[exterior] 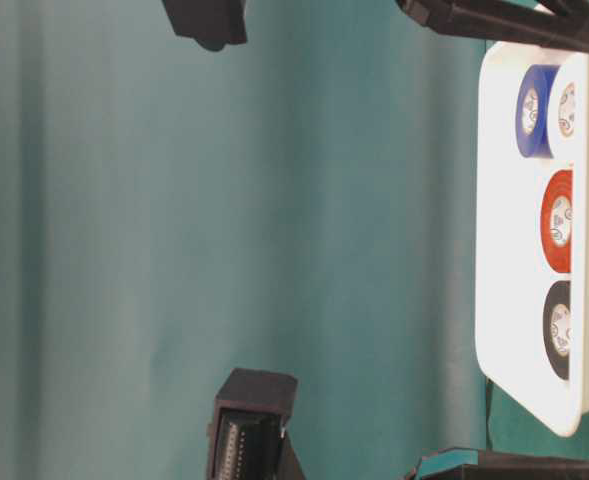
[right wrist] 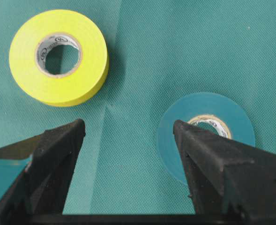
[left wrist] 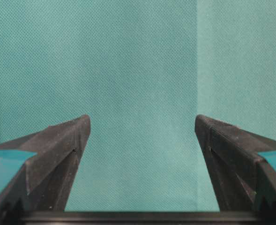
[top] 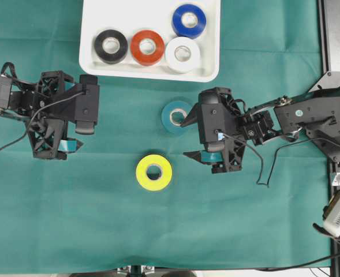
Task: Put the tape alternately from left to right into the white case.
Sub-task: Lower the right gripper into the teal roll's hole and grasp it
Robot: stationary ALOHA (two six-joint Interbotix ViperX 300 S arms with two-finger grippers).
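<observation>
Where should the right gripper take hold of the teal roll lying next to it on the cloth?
The teal roll lies flat, hole up, so come from straight above. Two grips look workable: across the outer wall, or one finger in the pale core and one outside. The right gripper is open but offset, one finger over the roll's edge, so it likely needs centring first. The yellow roll lies well apart.

Yellow roll (right wrist: 59,56), teal roll (right wrist: 205,136) apart

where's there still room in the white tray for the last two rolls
In the white case, the back-left stretch behind the black roll and orange-red roll, left of the blue roll, is bare. The front row, black, orange-red and white roll, is packed. The teal roll and yellow roll lie outside on the cloth.
</observation>
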